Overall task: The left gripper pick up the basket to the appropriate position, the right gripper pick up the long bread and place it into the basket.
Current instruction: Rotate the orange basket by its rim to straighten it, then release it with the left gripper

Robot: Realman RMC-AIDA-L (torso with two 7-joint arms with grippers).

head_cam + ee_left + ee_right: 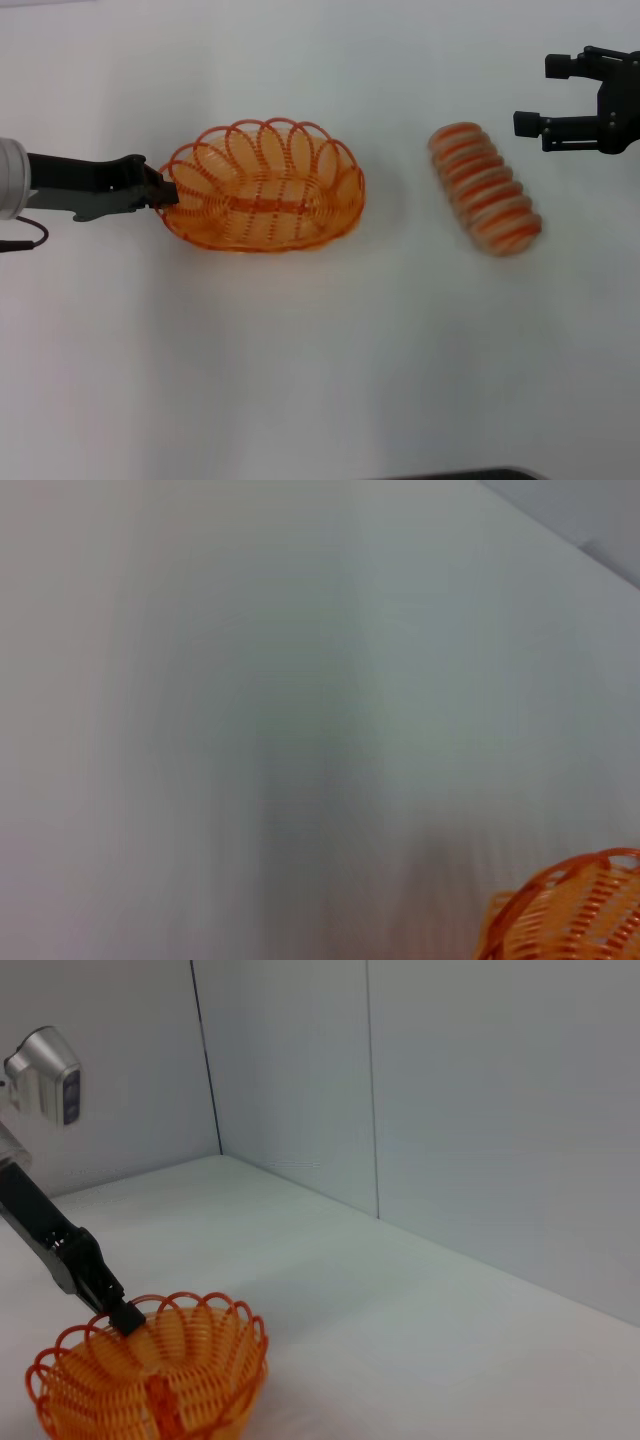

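Observation:
The orange wire basket (335, 165) stands left of the table's middle and is empty. My left gripper (160, 190) reaches in from the left and is shut on the basket's left rim. The right wrist view shows the same grip, with the left gripper (120, 1312) on the rim of the basket (165, 1380). A corner of the basket (570, 910) shows in the left wrist view. The long bread (485, 188), tan with orange-red stripes, lies slanted on the table to the right of the basket. My right gripper (533, 95) is open and empty, behind and to the right of the bread.
The white table (320, 360) runs on in front of the basket and the bread. Grey wall panels (450, 1090) stand behind the table in the right wrist view. A dark edge (470, 474) shows at the front of the head view.

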